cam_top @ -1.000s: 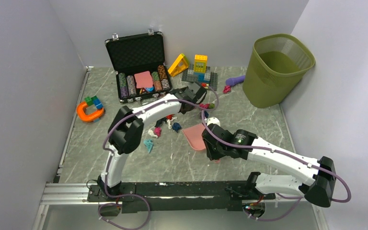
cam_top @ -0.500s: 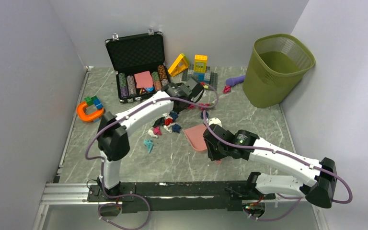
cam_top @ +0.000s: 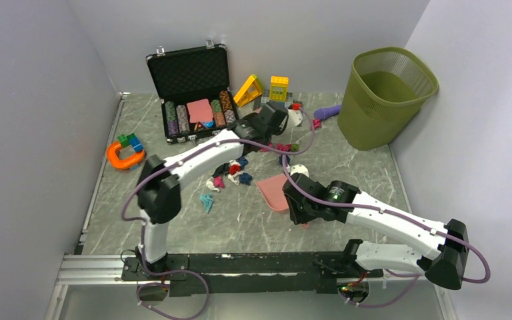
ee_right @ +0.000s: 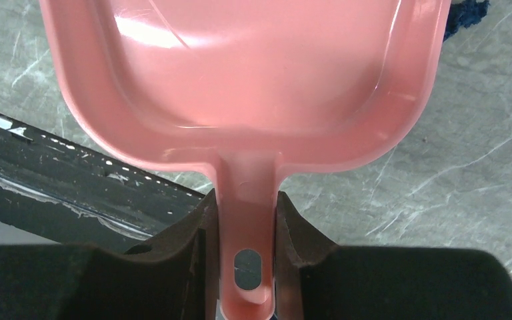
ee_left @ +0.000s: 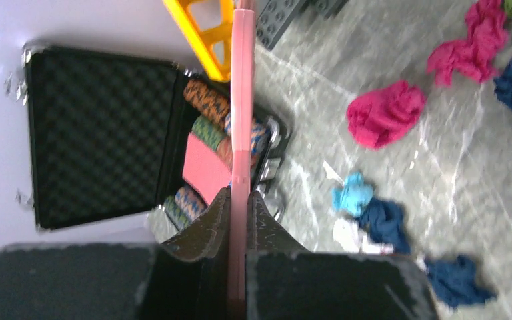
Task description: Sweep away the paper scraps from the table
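Paper scraps lie mid-table: a cluster of magenta, dark blue and white wads [cam_top: 232, 170], a teal one [cam_top: 207, 201], some more [cam_top: 285, 147] and a magenta one [cam_top: 316, 123] farther back. The left wrist view shows magenta [ee_left: 385, 113], light blue [ee_left: 353, 195] and dark blue [ee_left: 457, 281] wads on the grey-green table [ee_left: 440, 167]. My left gripper [cam_top: 273, 123] [ee_left: 240, 195] is shut on a thin pink handle [ee_left: 243, 100] seen edge-on, beyond the cluster. My right gripper [cam_top: 289, 200] [ee_right: 243, 197] is shut on the handle of a pink dustpan [cam_top: 273, 189] [ee_right: 240, 73], which is empty and right of the cluster.
An open black case of poker chips [cam_top: 193, 100] stands at the back left. Plastic blocks [cam_top: 273, 93] are at the back centre, an orange toy [cam_top: 123, 157] at the left. A green bin [cam_top: 383, 93] stands at the back right, a purple object [cam_top: 329, 111] beside it.
My left arm has stretched away and to the right with the pink handle, from over the scrap cluster toward the blocks. The cluster now shows. The right arm and dustpan have barely moved.
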Controlling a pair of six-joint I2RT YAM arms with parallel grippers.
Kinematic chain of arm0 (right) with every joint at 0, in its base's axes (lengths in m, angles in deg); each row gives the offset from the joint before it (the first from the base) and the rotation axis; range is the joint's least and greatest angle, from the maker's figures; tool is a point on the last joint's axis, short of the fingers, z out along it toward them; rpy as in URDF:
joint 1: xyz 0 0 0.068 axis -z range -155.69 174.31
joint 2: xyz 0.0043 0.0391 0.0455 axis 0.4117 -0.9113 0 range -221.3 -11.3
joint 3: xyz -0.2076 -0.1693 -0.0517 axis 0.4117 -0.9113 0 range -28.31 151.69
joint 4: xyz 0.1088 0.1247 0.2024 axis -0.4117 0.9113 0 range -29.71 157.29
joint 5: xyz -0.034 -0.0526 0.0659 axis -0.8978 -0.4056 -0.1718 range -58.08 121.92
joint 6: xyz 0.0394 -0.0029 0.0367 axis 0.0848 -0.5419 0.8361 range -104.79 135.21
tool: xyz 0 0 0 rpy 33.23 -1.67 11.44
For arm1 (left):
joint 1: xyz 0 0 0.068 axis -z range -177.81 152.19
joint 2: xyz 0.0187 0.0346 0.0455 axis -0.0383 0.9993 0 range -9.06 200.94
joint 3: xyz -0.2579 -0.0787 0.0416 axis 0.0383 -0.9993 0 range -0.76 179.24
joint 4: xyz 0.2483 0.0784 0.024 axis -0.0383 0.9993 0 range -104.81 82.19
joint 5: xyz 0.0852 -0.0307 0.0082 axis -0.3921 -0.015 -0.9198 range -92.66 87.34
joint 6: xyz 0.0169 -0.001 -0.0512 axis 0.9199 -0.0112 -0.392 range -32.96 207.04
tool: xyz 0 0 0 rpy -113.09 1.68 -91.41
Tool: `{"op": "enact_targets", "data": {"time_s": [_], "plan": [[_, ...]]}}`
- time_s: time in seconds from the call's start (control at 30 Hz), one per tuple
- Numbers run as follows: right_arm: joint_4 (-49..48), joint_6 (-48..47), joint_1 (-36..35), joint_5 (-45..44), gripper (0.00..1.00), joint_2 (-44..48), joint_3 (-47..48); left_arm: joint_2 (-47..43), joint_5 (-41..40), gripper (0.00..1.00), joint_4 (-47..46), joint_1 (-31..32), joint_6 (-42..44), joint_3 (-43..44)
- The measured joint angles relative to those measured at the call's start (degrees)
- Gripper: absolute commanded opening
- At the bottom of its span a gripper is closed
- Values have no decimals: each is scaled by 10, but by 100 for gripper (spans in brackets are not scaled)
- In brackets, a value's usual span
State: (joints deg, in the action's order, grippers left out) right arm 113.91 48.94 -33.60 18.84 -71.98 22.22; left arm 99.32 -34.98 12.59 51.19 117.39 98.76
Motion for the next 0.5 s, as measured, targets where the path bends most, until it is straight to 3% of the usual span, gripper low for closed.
{"op": "enact_targets", "data": {"time_s": [0.23, 0.5], "plan": [[4, 6, 0, 1, 0, 9, 0, 158, 16, 0, -1, 5, 70, 101], [11, 8, -2, 16, 0, 21, 0, 145, 97, 0, 100, 27, 93, 41]]}}
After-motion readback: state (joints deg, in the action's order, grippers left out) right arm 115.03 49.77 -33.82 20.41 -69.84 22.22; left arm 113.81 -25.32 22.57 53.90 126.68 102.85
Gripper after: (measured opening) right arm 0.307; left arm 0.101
